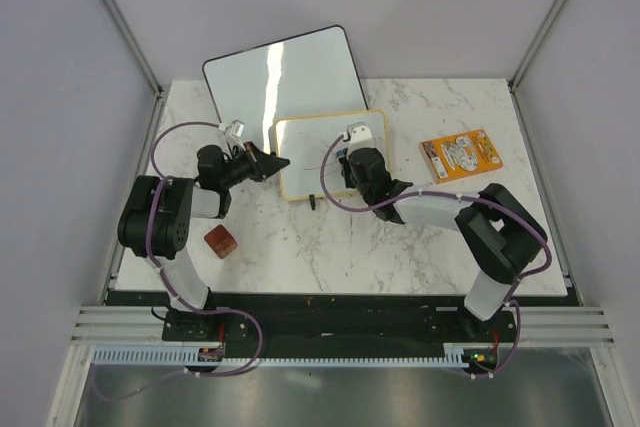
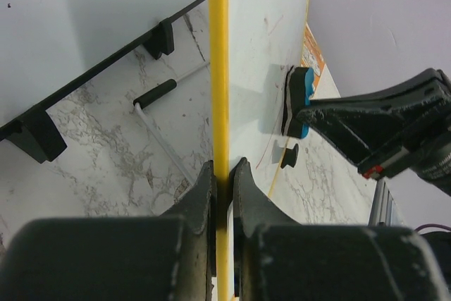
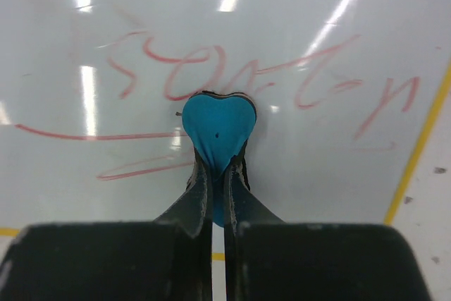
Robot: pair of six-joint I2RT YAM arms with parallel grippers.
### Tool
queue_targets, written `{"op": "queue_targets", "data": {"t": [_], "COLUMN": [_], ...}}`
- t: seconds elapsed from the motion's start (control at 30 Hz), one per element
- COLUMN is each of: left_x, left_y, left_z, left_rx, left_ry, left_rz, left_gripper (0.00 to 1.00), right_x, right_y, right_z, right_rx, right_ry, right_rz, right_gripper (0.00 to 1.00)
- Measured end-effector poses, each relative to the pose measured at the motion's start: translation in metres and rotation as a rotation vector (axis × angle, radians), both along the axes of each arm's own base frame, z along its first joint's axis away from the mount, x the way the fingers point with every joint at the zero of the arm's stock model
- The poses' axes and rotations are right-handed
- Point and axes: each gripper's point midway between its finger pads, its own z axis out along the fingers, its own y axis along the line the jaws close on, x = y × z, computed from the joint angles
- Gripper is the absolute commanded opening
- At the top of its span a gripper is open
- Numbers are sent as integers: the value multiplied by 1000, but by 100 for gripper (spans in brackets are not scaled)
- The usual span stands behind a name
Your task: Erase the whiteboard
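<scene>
Mid-table, the whiteboard (image 1: 320, 155) runs lengthwise left-right; left tool (image 2: 224, 174) clamps its frame (image 2: 218, 68), right tool (image 3: 218, 174) clamps the eraser (image 3: 217, 128).

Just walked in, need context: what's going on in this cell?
The left tool is clamped on the yellow frame edge of the whiteboard, apparently steadying it. The right tool holds a blue heart-shaped eraser against the board face. Red scribbles cross the surface, so erasing is not yet done.

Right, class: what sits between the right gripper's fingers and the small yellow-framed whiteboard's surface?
A blue heart-shaped eraser, clamped in the right gripper and held against the whiteboard; the right wrist view shows it clearest.
</scene>
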Motion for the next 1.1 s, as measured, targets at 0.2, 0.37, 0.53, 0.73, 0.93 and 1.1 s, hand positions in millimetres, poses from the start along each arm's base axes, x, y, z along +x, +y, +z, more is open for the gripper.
{"op": "queue_targets", "data": {"t": [0.2,0.37,0.53,0.73,0.93,1.1], "left_x": [0,0,3,2,2,2], "left_y": [1,7,10,8,7,5], "left_z": [-1,-5,-4,-2,-2,0], "left_rx": [1,3,5,4,4,2], "left_ry": [2,10,3,-6,-8,-18], "left_rz": [3,26,41,35,35,29], "left_gripper": [2,2,2,2,2,2], "right_x": [-27,-31,-28,-26,-16,12], "right_y": [73,113,120,115,97,34], "right_z": [-3,-3,0,2,5,10], "right_rx": [-12,-33,-61,-83,-55,-28], "right_ry": [-11,-32,-44,-58,-49,-40], "right_rz": [146,141,69,18,-20,-155], "right_gripper": [0,0,0,0,0,0]}}
